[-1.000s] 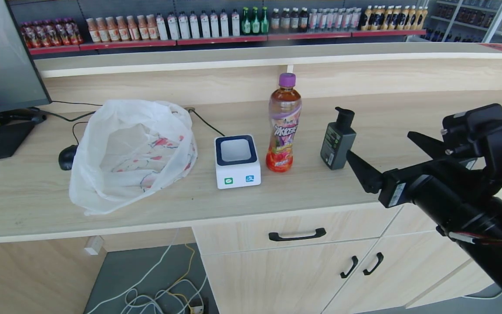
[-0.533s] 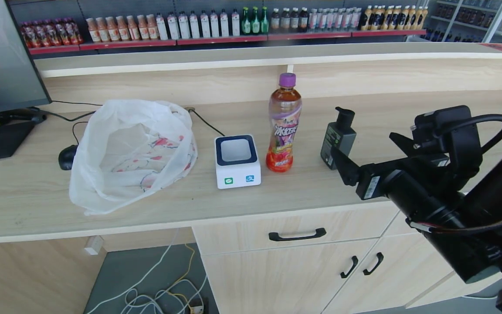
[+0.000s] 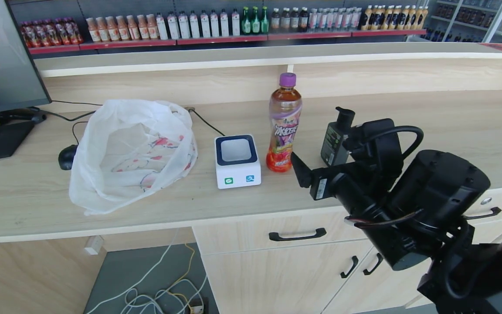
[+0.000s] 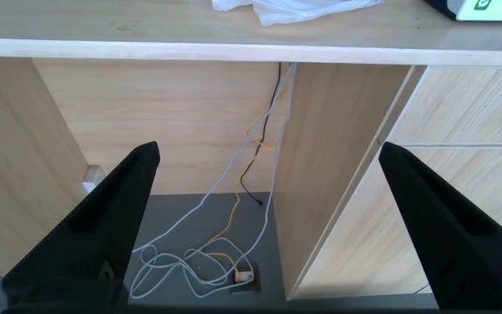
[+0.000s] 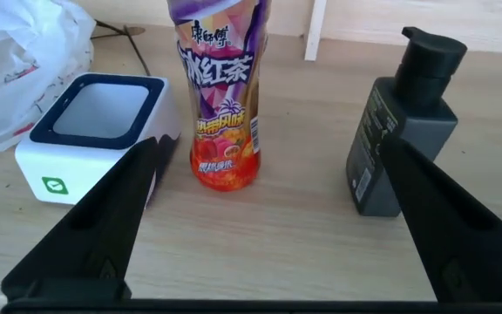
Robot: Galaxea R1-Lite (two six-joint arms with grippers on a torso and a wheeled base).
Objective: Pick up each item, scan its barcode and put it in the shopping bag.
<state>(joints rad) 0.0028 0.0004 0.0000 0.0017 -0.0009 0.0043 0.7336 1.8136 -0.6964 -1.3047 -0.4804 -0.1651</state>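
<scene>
Tea bottle (image 3: 284, 124) stands upright on counter (image 3: 24, 196); long axis vertical, purple cap up, label twd robot. Pump bottle (image 3: 337, 138) also upright, spout pointing to robot's left, twd tea bottle.

Tea bottle sits btwn scanner (image 3: 236, 160) (just beside, robot's left, narrow gap) and pump bottle (robot's right, wider gap). Bare wood in front to counter edge; more behind, up to raised back ledge. Shopping bag (image 3: 131, 152) left of scanner, slumped, mouth open.

Tea bottle: clear plastic, amber liquid, purple/pink label, red at base. Pump bottle: dark grey, flat-sided, black pump.

Right gripper (image 5: 267, 153) fingers spread wide, nothing held, over counter's front part facing both bottles, apart from each. Left gripper (image 4: 268, 148) spread too, empty, about counter-top height, well above loose cables (image 4: 225, 253).
</scene>
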